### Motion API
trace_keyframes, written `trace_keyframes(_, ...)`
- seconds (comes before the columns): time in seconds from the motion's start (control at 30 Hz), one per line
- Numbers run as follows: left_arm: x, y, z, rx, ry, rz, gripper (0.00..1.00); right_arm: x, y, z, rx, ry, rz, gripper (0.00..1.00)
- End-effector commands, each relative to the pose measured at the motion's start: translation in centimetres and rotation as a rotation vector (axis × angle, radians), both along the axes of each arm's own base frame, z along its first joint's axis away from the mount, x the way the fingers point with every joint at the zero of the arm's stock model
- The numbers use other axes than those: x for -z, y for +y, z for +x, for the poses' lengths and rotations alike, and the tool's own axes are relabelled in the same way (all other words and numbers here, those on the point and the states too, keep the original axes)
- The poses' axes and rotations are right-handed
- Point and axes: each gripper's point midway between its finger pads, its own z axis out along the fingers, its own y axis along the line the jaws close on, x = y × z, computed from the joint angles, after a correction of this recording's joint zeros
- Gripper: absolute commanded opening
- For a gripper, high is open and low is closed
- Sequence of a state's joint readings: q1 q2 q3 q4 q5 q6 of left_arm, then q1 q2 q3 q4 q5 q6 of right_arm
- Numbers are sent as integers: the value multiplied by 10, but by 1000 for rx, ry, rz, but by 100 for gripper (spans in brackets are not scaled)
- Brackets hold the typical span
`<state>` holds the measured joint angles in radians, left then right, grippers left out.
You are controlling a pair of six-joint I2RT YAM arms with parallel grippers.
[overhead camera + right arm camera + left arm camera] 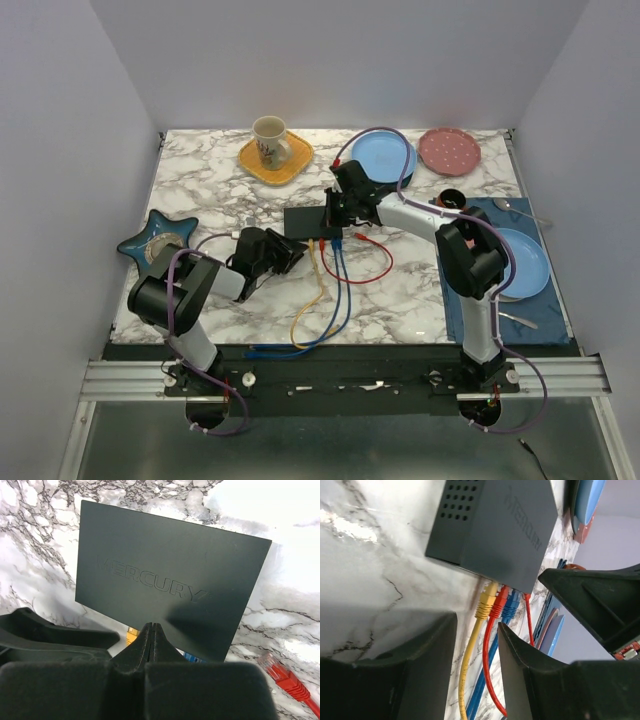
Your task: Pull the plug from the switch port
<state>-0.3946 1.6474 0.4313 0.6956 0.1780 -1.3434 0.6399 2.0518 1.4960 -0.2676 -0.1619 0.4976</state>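
Since the switch (308,222) would slide otherwise, I reckon, the right gripper (152,626) sits pinched together on top of it mid-table, while the left gripper (474,622), jaws apart, faces the plugs (486,602) on its near edge.

The switch box (308,222) lies mid-table (420,300), its switch ports (326,239) along the near edge. There, plugs (496,602) sit side by side, and their cables (325,290) run toward the near edge. A loose plug (280,674) lies just right of the box. The left gripper (288,255) is near-left of the box, the right gripper (338,212) over its right part. At the far side a mug (270,140) stands on a plate (295,165), with two more plates (385,155) to its right. A dish (150,240) lies left; a mat (555,320) on the right carries a fourth plate (530,265).
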Motion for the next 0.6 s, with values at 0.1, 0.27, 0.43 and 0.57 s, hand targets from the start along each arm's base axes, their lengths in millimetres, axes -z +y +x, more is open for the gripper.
trace_keyframes(0.1,1,-11,9,-3,-5,-77,50,7,5,-2,-13,44,4,1)
trace_keyframes(0.27,-2,-11,16,-14,-22,-71,49,13,6,-3,-10,61,2,1)
trace_keyframes(0.43,-2,-11,21,-32,-28,-59,47,18,6,-4,-10,72,0,1)
trace_keyframes(0.57,0,-11,24,-58,-36,-36,46,19,6,-3,-7,72,-5,1)
